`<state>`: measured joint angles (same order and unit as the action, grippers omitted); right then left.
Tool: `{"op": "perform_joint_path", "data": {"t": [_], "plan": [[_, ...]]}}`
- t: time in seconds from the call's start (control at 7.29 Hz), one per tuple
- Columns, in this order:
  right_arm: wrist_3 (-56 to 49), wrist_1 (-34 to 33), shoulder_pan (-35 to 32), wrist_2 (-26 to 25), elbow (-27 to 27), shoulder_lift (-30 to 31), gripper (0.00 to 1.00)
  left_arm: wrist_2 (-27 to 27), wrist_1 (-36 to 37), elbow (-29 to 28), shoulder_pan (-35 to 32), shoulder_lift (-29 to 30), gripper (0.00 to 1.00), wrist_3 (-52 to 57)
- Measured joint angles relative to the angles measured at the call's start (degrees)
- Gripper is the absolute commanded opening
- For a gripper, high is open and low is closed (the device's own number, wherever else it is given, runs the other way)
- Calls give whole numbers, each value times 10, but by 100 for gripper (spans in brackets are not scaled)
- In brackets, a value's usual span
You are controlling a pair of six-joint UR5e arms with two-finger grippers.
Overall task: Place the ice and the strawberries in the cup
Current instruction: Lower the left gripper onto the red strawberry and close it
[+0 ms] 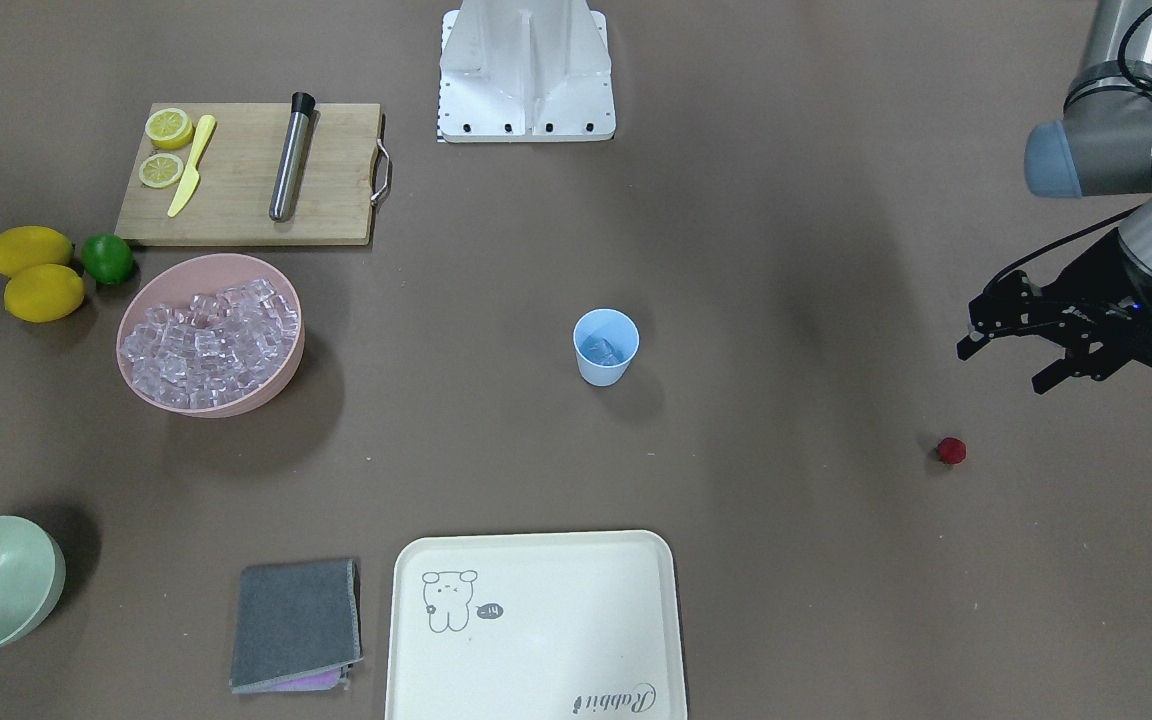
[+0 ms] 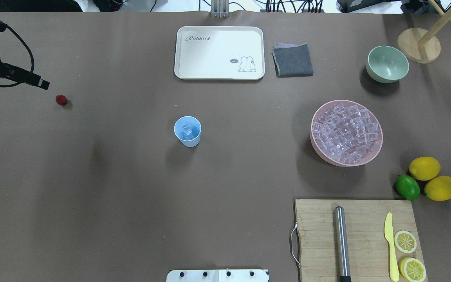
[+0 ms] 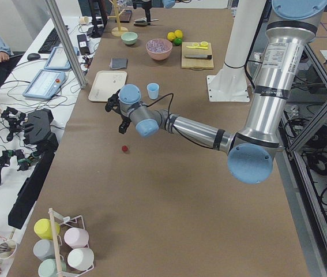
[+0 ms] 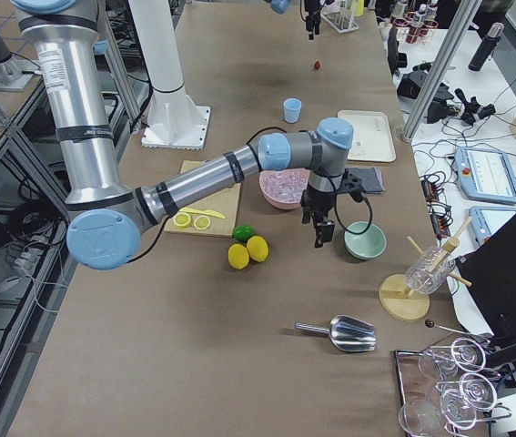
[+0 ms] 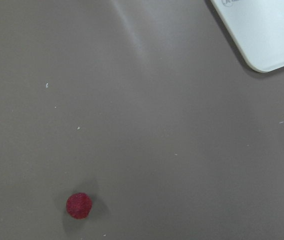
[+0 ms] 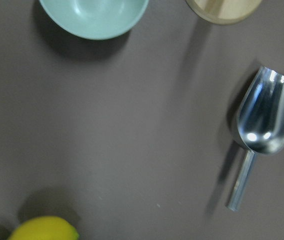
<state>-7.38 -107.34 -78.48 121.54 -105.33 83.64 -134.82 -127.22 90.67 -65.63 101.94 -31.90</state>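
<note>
Strawberry point(image 5: 79, 205) is the closest thing to the left wrist lens, low in that view. It lies bare on the worktop point(image 1: 786, 300) and nothing touches it. It's well apart from the cup point(image 1: 604, 372), out toward the robot's left end.

Cup stands upright mid-worktop with ice point(image 1: 601, 348) already in it, at least one clear cube. No berry inside. The bulk of the ice point(image 1: 211, 340) is heaped in the pink bowl point(image 1: 198, 408), well off on the robot's right side.

Left pincer point(image 1: 1003, 367) hangs above the worktop near the strawberry, on the robot's side of it, not touching. Fingers are apart with nothing between them.

Right pincer point(image 4: 318, 241) shows best in the exterior right view, hanging between the pink bowl, the green bowl point(image 4: 365, 241) and the lemons point(image 4: 248, 250). Its fingers are apart. Its wrist view shows the metal scoop point(image 6: 262, 120) lying flat.

Further out: cream tray point(image 1: 536, 640) and grey cloth point(image 1: 296, 625) on the operator edge, and a cutting board point(image 1: 236, 200) with lemon halves point(image 1: 166, 147), a yellow knife point(image 1: 191, 167) and a steel rod point(image 1: 288, 160).
</note>
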Motion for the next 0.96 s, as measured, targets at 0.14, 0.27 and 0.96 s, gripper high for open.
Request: {"op": "perform_joint_path", "data": {"t": [0.14, 0.27, 0.96], "plan": [[-50, 24, -53, 13, 2, 54, 98, 0, 1, -4, 0, 1, 99, -1], [-69, 41, -99, 18, 3, 99, 98, 0, 1, -9, 0, 1, 99, -1], [-75, 82, -160, 57, 18, 159, 99, 162, -10, -100, 58, 46, 99, 7]]}}
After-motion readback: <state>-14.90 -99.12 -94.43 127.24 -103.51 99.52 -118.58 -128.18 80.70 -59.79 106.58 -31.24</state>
